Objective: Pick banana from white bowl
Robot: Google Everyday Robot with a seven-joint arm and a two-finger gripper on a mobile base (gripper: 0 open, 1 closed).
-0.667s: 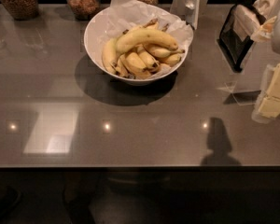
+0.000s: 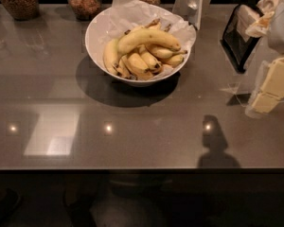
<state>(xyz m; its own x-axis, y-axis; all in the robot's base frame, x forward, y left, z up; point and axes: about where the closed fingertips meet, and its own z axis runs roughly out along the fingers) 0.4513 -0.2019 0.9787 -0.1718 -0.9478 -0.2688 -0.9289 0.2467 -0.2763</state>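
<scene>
The banana (image 2: 149, 38) lies in the white bowl (image 2: 91, 44), not yet grasped; the gripper (image 2: 270, 86) hangs well apart at the right; it is open; reach, grasp and lift are all left.

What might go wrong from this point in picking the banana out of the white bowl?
The hand sits at the right edge, far from the white bowl. The banana lies on smaller bananas, so a grasp may catch a neighbour. The crumpled paper lining could get grabbed with it. The upright white stand behind the rim may obstruct the approach.
</scene>
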